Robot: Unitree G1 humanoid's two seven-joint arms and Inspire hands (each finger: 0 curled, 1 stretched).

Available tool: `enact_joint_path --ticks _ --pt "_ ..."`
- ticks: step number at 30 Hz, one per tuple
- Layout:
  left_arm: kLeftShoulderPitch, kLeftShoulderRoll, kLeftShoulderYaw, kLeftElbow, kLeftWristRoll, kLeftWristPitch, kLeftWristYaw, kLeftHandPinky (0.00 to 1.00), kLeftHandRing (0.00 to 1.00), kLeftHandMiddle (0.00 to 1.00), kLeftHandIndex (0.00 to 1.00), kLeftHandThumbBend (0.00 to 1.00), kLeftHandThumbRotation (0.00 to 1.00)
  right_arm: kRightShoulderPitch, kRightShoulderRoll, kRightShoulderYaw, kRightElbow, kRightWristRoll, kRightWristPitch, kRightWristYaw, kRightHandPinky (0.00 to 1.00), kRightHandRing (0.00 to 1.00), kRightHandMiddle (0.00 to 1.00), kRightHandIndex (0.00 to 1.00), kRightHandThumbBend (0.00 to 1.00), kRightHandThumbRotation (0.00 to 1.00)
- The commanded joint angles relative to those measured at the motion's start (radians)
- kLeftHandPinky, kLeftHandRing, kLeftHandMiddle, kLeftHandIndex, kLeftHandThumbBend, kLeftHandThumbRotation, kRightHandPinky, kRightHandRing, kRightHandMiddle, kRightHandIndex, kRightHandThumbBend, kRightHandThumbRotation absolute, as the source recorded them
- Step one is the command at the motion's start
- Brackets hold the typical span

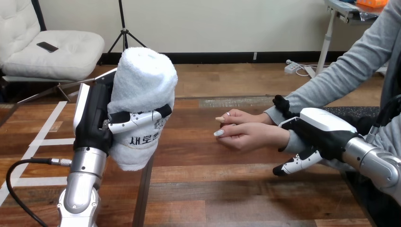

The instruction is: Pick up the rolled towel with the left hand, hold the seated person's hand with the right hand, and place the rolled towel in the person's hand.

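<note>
The rolled towel [142,85], a fluffy white terry cylinder with dark print low on its side, is held upright over the left part of the wooden plank bench [213,189]. The left hand [94,123] has its fingers curled round the towel's middle. Bare planks lie open between the towel and the person's hand [246,135], which rests on edge mid-bench. The right hand [317,130] curls round the person's wrist [282,138].

The wooden surface [213,189] fills the lower frame, its planks running side to side. White tape strips [45,142] lie on it at the left. A dark seam [143,194] runs down to the bottom edge, left of centre. The person's hand [248,135] sits right of centre, low over the planks; whether it touches them cannot be told.
</note>
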Motion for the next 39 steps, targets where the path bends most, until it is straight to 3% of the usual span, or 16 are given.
enact_joint_path --ticks 1,21,39 --pt "-0.046 0.009 0.002 -0.03 -0.007 -0.028 0.005 0.3 0.33 0.39 0.4 0.6 0.0 -0.019 -0.006 0.0 -0.022 -0.001 -0.004 -0.013 0.5 0.57 0.62 0.62 0.88 0.35" --pt "-0.04 0.014 0.003 -0.036 -0.001 -0.025 0.012 0.3 0.33 0.39 0.4 0.61 0.0 -0.021 0.001 -0.013 -0.02 0.03 0.003 0.027 0.49 0.54 0.58 0.58 0.77 0.26" --pt "-0.04 0.012 0.005 -0.036 -0.006 -0.025 0.009 0.29 0.33 0.39 0.4 0.61 0.0 -0.023 -0.002 -0.01 -0.018 0.029 -0.015 0.014 0.43 0.48 0.53 0.54 0.64 0.18"
